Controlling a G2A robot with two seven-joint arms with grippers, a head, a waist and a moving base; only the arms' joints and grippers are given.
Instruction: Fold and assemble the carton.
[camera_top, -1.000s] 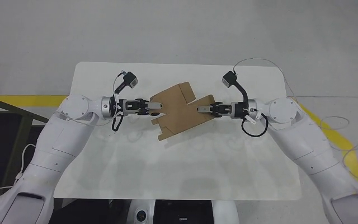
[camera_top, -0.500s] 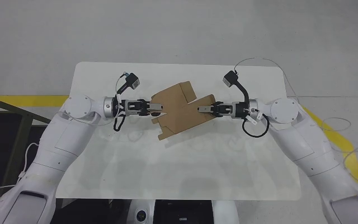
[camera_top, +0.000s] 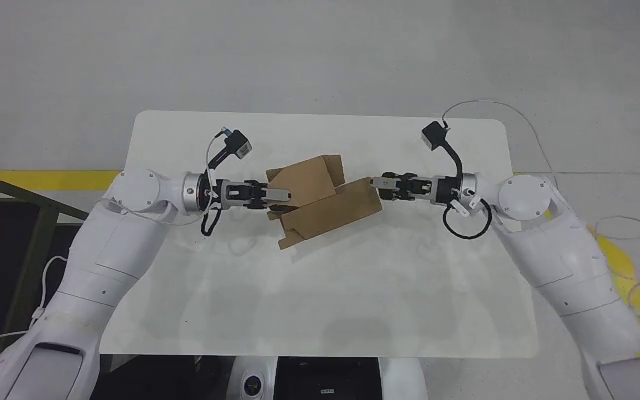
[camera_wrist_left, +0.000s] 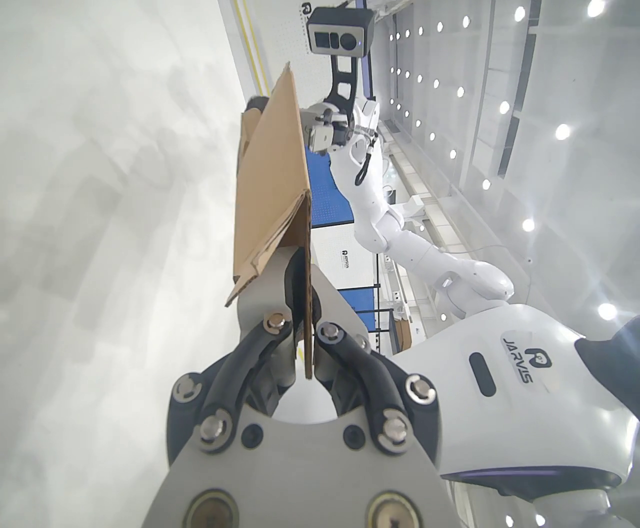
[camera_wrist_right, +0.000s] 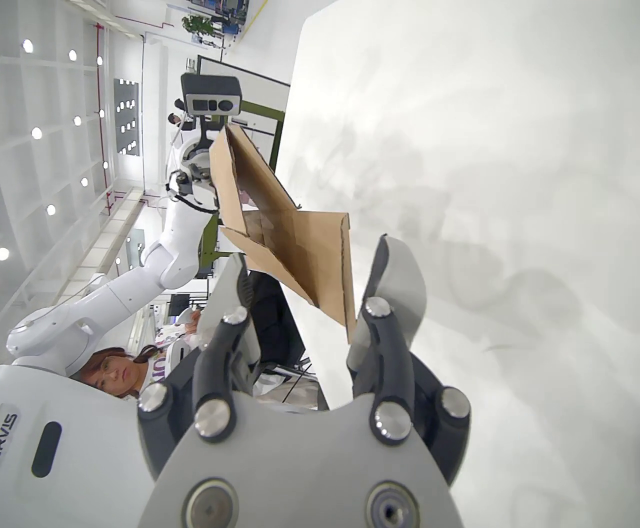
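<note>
Carton (camera_top: 318, 200): part-folded, over table (camera_top: 300, 310) centre, betw. both arms. Left gripper (camera_wrist_left: 295, 272) jaws clamped on panel edge. Right gripper (camera_wrist_right: 312, 257) jaws apart, flap corner betw. them. Rec.: right closes squarely on flap; left anchors.

— Where is the right gripper (camera_wrist_right: 312, 252)?
— Over the white desk (camera_wrist_right: 475, 150), jaws spread wide around one corner of the brown carton (camera_wrist_right: 280, 235).
— Is the carton flat?
— No, it's partly folded, with its panels angled apart. The left arm (camera_wrist_right: 170, 250) meets its other end.
</note>
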